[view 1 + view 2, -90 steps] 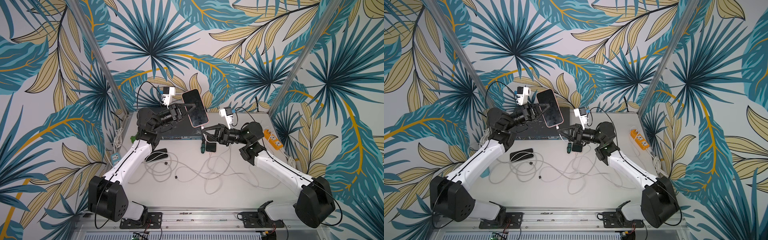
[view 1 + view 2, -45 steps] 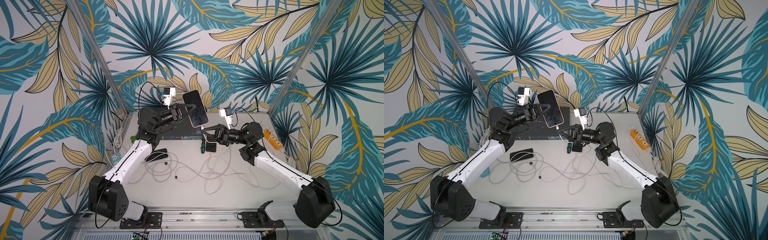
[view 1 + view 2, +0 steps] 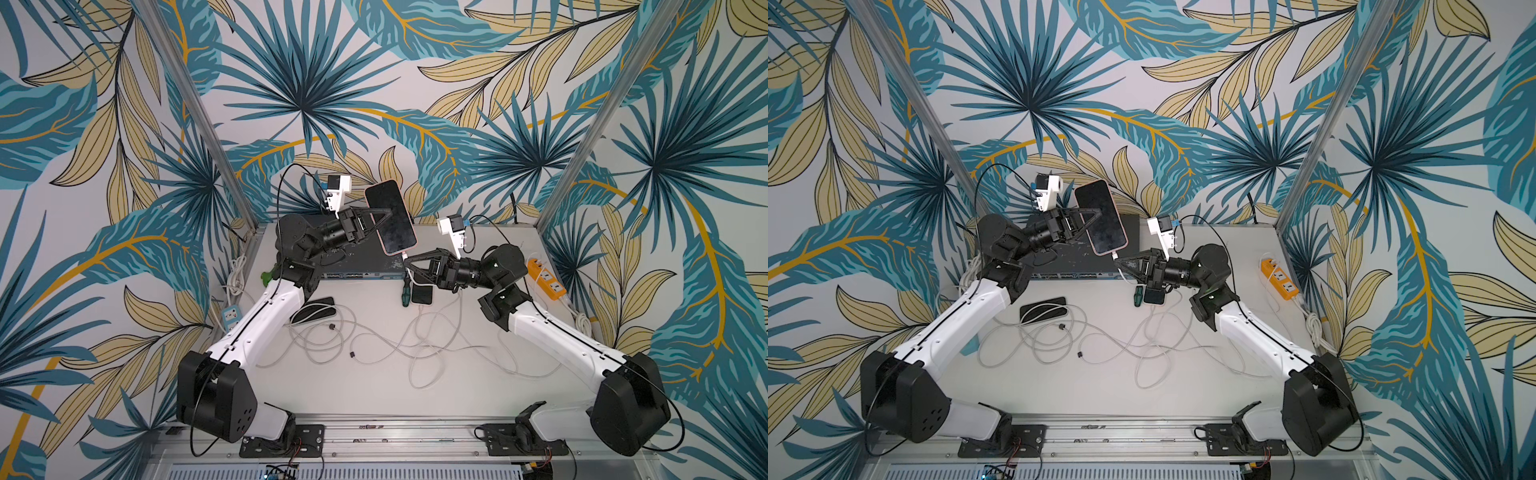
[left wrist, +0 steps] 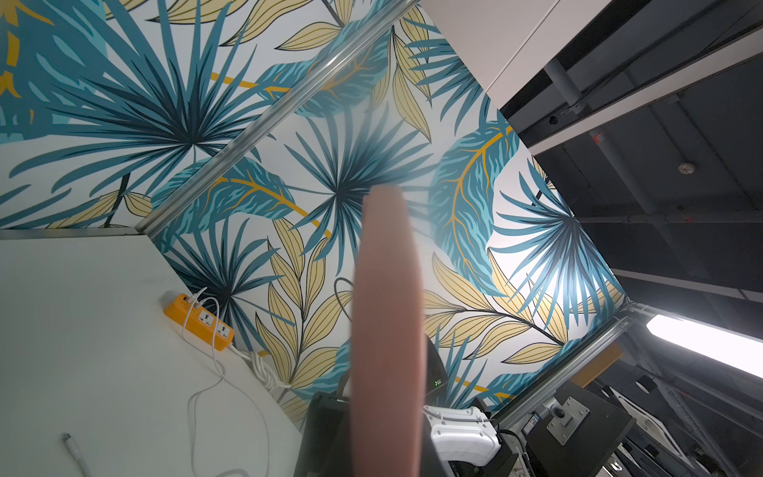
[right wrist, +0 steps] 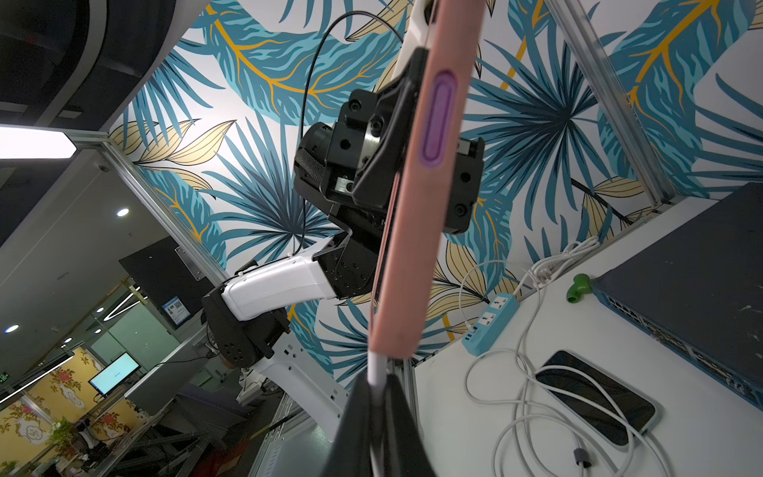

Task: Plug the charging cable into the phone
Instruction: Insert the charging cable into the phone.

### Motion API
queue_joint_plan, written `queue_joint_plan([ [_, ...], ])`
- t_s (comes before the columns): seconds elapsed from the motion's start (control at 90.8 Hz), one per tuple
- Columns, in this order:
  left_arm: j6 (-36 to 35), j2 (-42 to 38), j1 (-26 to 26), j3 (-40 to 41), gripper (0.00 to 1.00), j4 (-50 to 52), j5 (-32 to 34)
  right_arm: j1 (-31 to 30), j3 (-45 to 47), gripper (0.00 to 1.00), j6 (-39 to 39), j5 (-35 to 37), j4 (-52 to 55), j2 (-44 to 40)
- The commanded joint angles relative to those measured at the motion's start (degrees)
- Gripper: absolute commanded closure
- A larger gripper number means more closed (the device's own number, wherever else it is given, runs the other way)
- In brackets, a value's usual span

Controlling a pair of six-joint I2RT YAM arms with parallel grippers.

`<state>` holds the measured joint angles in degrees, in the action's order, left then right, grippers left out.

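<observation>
In both top views, left pincer point(image 3: 390, 214) clamped on the pink-cased, dark-screened phone point(image 3: 395, 239), raised above the white counter point(image 3: 374, 390); right pincer point(image 3: 409, 264) pinching the white charging cable point(image 3: 404, 256) at its lower end. Left wrist: phone's blurred pink edge point(image 4: 388, 330). Right wrist: plug point(image 5: 375, 369) touching phone's bottom edge.

pink-cased phone point(image 3: 390, 218), white cable point(image 3: 409, 277), orange power strip point(image 3: 546, 280).

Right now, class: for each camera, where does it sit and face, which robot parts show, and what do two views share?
Both top views: overhead, looking down on the table; left arm, right arm whole.
Left wrist: left arm, facing the wall along the phone; right arm partly shows.
Right wrist: right arm, facing up past the right tool and cable to the left tool.
Shared by wrist views: the phone.
</observation>
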<state>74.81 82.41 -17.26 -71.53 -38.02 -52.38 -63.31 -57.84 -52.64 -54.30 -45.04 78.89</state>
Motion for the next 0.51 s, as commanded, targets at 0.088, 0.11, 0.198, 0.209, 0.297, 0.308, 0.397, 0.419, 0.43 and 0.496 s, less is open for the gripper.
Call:
queue_joint_plan([
  [0.088,-0.3,-1.3,0.1,-1.7,1.00,-3.5,-0.6,0.0,0.1,1.00,0.8,0.3,-0.5,0.7],
  [0.11,-0.4,-1.4,0.1,-1.6,1.00,-3.5,-0.7,0.1,0.0,1.00,0.8,0.3,-0.6,0.7],
  [0.198,-0.4,-1.8,0.1,-1.1,1.00,-3.5,-0.7,0.1,0.0,1.00,0.9,0.4,-0.6,0.8],
  [0.209,-0.4,-1.9,0.1,-1.1,1.00,-3.4,-0.8,0.1,0.1,1.00,0.9,0.4,-0.6,0.8],
  [0.297,-0.5,-2.3,0.0,-0.6,1.00,-3.5,-0.8,0.1,-0.1,1.00,0.8,0.4,-0.8,0.9],
  [0.308,-0.5,-2.4,0.0,-0.6,1.00,-3.5,-0.9,0.1,-0.1,1.00,0.8,0.4,-0.8,0.9],
  [0.397,-0.6,-2.5,0.0,-0.2,1.00,-3.5,-1.0,0.2,-0.3,1.00,0.9,0.4,-0.6,0.8],
  [0.419,-0.6,-2.5,0.0,-0.2,1.00,-3.4,-1.0,0.2,-0.3,1.00,0.9,0.4,-0.6,0.7],
  [0.43,-0.7,-2.6,-0.1,-0.2,1.00,-3.4,-1.0,0.2,-0.3,1.00,0.9,0.4,-0.6,0.7],
  [0.496,-0.7,-2.6,-0.2,-0.1,1.00,-3.5,-1.2,0.2,-0.5,1.00,0.8,0.4,-0.6,0.7],
])
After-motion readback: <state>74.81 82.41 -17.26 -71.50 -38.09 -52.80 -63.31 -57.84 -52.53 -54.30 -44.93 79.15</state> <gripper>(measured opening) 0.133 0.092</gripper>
